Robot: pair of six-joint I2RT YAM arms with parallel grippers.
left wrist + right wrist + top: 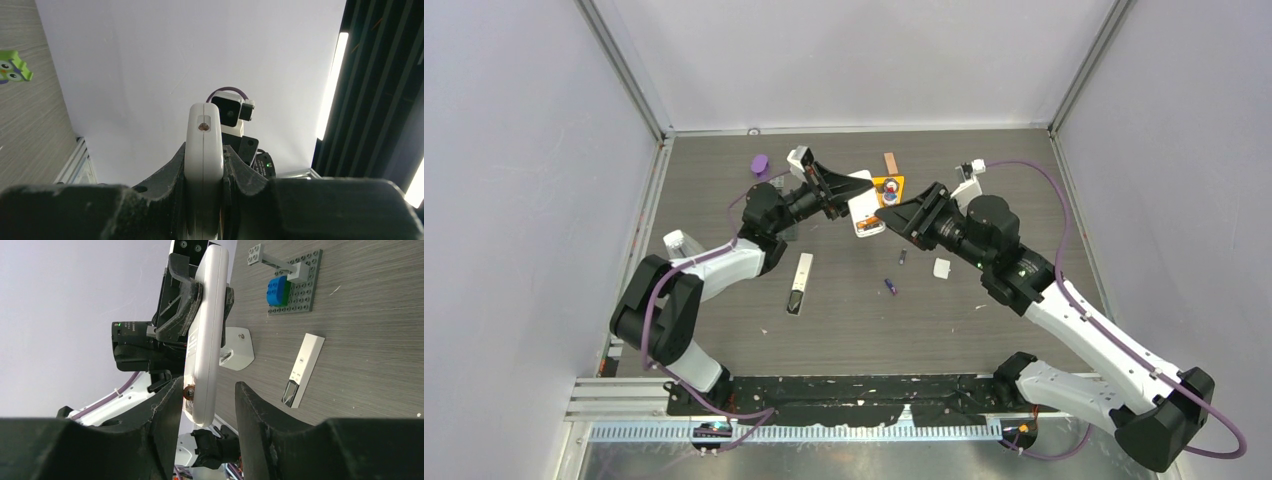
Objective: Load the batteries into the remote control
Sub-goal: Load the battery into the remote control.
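My left gripper (839, 195) (205, 150) is shut on the white remote control (865, 213) (204, 125) and holds it roughly flat above the table. My right gripper (896, 215) (207, 400) stands open around the remote's (207, 330) free end. One of its fingers touches an orange battery (189, 391) seated in the open compartment. The other finger is clear of the remote's back. On the table lie a dark battery (902, 257) and a blue-purple battery (890, 286).
A slim white-and-black remote (799, 283) (303, 369) lies on the table, with a small white piece (941, 268) to the right. An orange tile with a toy (888, 190), a brown block (890, 161) and a purple object (760, 164) sit at the back. A grey brick plate (300, 290) lies under the left arm.
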